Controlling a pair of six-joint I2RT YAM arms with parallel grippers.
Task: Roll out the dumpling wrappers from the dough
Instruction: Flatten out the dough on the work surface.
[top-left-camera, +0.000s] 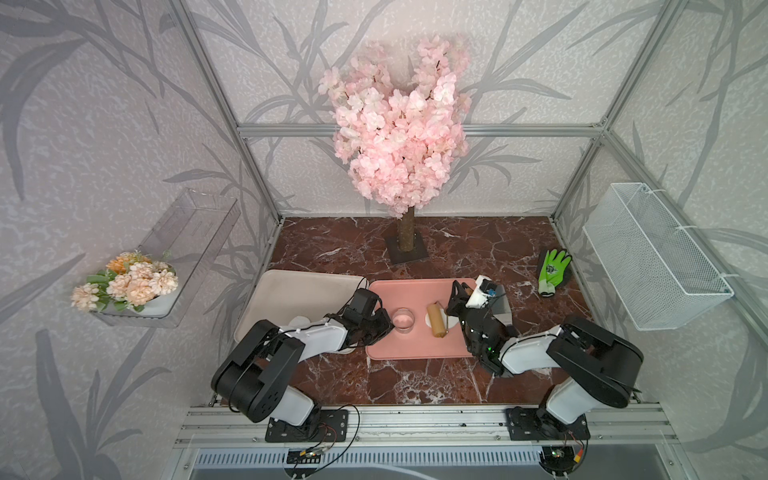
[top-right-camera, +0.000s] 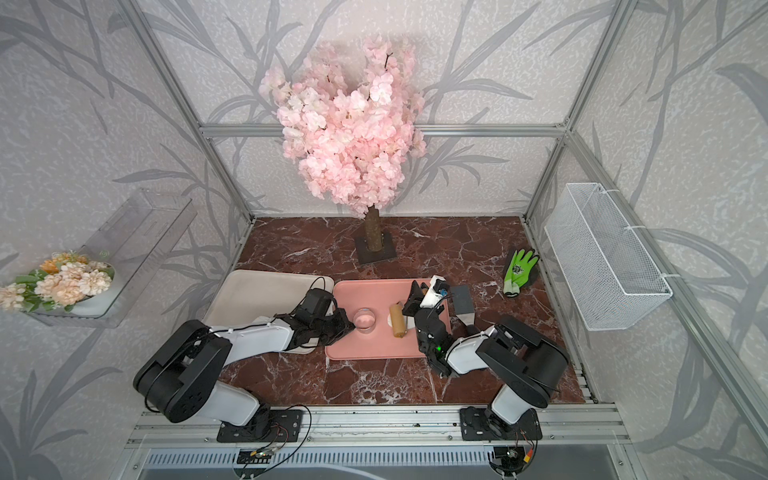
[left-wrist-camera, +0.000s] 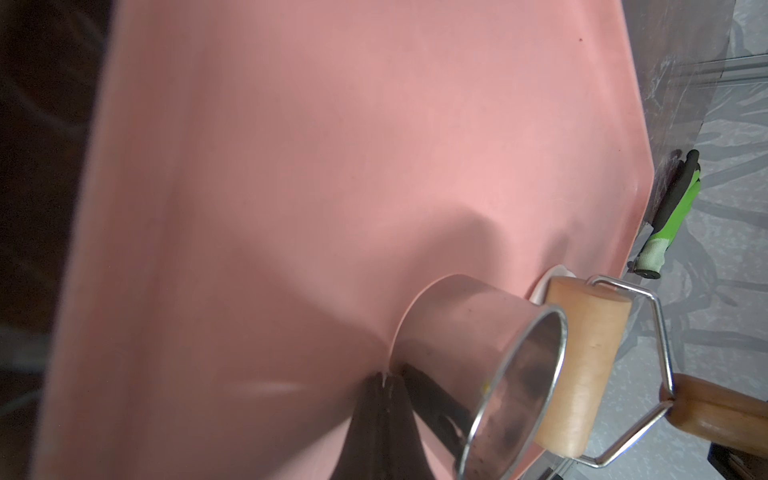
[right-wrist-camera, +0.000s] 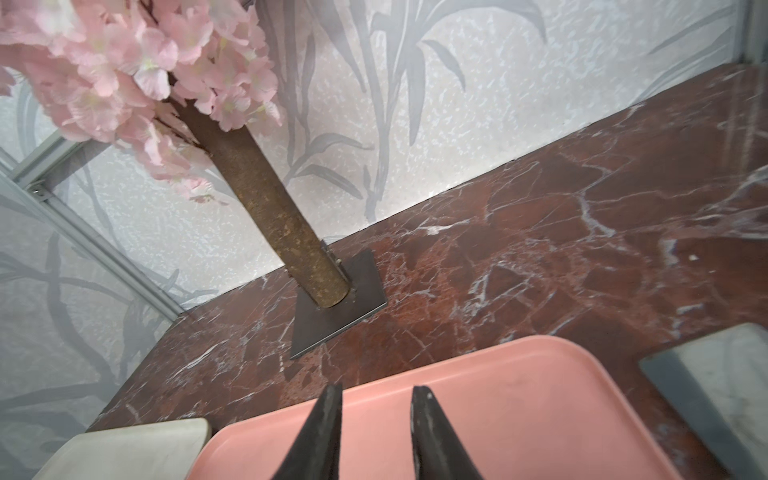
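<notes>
Meanwhile the left hand (left-wrist-camera: 384, 377) is clenched beside the shiny round ring cutter (left-wrist-camera: 478, 353) on the pink rectangular tray (left-wrist-camera: 332, 166); the right hand (right-wrist-camera: 377, 388) hangs released; flat white dough (top-left-camera: 428, 320) lies under the tan wooden roller (top-left-camera: 439, 319).

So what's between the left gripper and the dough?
The ring cutter stands between the shut left gripper and the dough under the rolling pin; both top views and the left wrist view show it.

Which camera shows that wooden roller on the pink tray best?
The left wrist view: the roller sits close up, its wire frame and wooden handle plain. Both top views show the roller small, lying on the pink tray. The right wrist view misses it.
</notes>
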